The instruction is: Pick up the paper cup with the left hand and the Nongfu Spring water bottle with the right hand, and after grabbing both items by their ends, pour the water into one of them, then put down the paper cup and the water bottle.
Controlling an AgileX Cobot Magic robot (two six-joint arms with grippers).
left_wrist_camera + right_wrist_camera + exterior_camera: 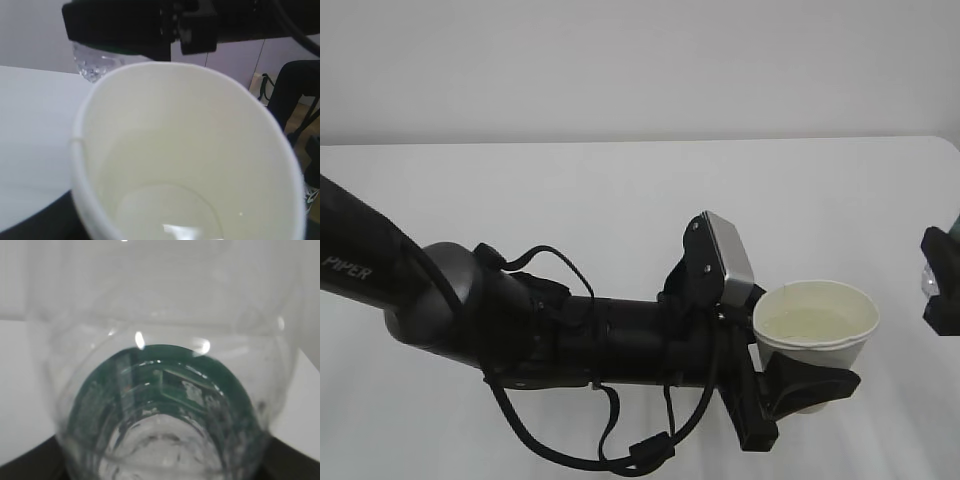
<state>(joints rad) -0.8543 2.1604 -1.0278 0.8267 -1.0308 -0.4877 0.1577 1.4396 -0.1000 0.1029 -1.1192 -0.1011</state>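
Paper cup [817, 335] upright, held off the white table [620, 200] low on its wall by the left hand [790, 385]; jaws part-spread, pinching the cup near its base; pale water [165, 215] pooled in the bottom, level well below the rolled rim; long axis close to vertical, mouth up.

Right of the cup, well apart, at the frame's right edge in the exterior view: a sliver of the right hand [942, 290] and a hint of the Nongfu Spring water bottle [932, 282]; from the cup's own camera, the ribbed clear bottle just beyond the far rim, under a black gripper; in the right wrist view the bottle fills the frame, green label band seen through clear plastic, black jaw tips at both lower corners, so jaws part-spread and clamped on the bottle; tilt of the bottle's axis not readable.

Judging by water in the cup and the gap to the bottle: pouring likely done, setting down next; straight down from the cup, bare table; left arm nearer, already over it. Behind the cup, open table to the far edge; right of the cup, the table's rounded corner close by the bottle, so less room there.
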